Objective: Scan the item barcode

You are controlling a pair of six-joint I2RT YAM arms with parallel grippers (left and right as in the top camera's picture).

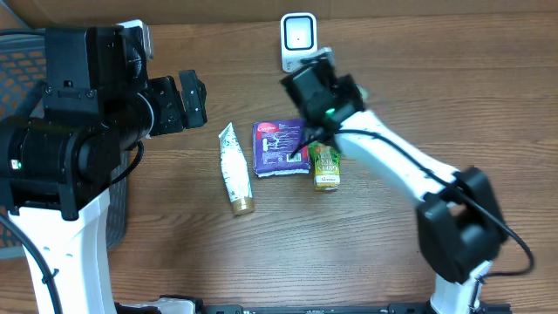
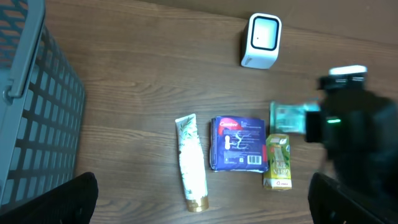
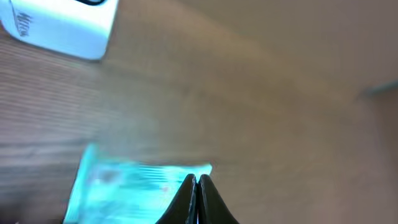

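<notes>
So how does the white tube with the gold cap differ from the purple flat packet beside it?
The white tube with the gold cap is long and narrow; the purple flat packet is squarish. The tube is pale, the packet dark. Both lie flat on the wooden table.

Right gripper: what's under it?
A teal packet shows below the right gripper and its shut fingertips, wooden table around it. Overhead, the arm covers the packet. Its print is blurred; whether it is pinched, or touched at all, cannot be told.
</notes>
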